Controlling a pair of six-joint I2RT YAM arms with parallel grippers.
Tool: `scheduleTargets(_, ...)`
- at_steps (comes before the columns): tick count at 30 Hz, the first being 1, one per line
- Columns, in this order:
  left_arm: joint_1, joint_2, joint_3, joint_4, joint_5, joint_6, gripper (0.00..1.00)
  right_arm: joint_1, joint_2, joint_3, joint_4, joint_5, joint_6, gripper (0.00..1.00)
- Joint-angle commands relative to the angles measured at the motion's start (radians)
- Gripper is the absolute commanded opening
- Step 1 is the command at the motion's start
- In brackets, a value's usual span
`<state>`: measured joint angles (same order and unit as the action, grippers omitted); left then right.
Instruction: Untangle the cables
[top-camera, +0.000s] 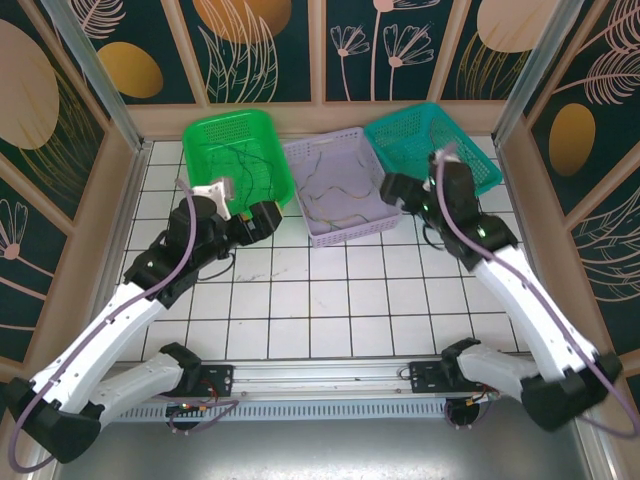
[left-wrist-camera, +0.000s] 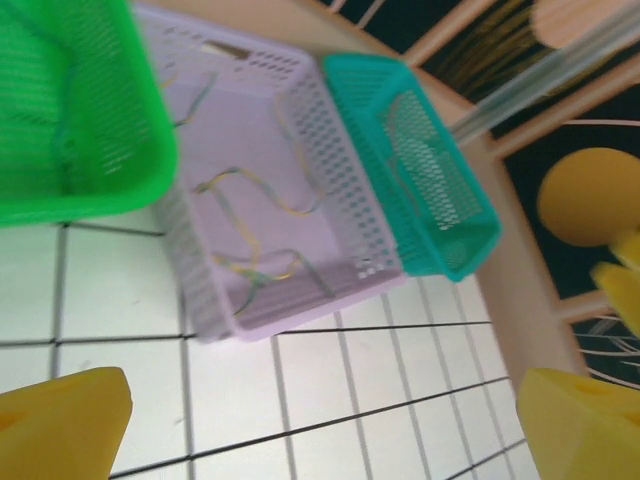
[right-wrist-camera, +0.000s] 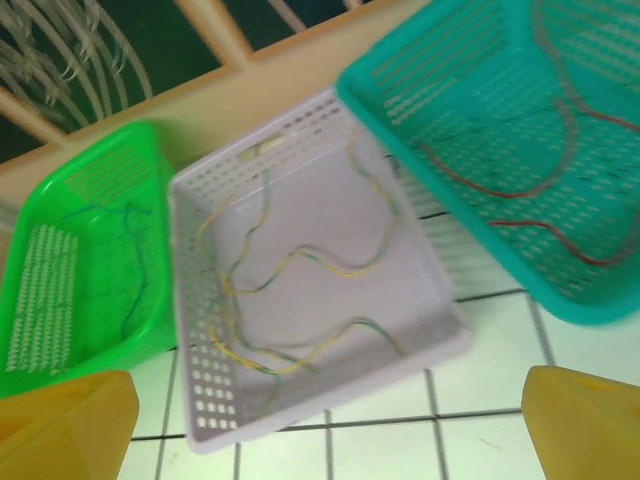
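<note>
left end effector (left-wrist-camera: 320, 425): spread wide, empty
right end effector (right-wrist-camera: 325, 425): spread wide, empty
cables (right-wrist-camera: 330, 268): green basket (right-wrist-camera: 60, 300) ones visible to me

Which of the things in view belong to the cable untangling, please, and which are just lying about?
Belongs to the job:
- yellow-green cables in the lilac basket
- red cables in the teal basket
- dark green cables in the green basket

Just there:
- tiled table
- thick lilac-grey arm cable
- leaf-patterned wall panels
</note>
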<state>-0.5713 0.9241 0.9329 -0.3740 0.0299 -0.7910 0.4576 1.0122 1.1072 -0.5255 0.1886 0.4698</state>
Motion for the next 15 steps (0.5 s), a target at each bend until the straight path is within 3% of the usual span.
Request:
scheduleTargets(1,0.006,-0.035,-0.050,-0.118,-0.207,-0.013,0.99,0.003,-0.126,-0.113,-0.116,0.331,0.129,0.99)
scheduleTargets(3,0.005,-0.050,-0.061,-0.158,-0.410,-0.030,0.99,-0.016,-0.171,-0.198,-0.097,0.467,0.146,0.99)
scheduleTargets(6,0.006,-0.036,-0.124,-0.214,-0.794,-0.110,0.99,-0.110,-0.262,-0.429,0.251,0.454,-0.062,0.99)
scheduleTargets(9,0.006,-0.079,-0.339,0.068,-0.970,0.190,0.99,-0.201,-0.276,-0.611,0.518,0.572,-0.161,0.99)
scheduleTargets(12,0.060,-0.109,-0.526,0.389,-0.997,0.427,0.99,-0.301,-0.131,-0.701,0.725,0.550,-0.261,0.99)
scheduleTargets(15,0.162,-0.054,-0.659,0.680,-0.895,0.576,0.99,-0.421,0.057,-0.726,0.837,0.371,-0.231,0.99)
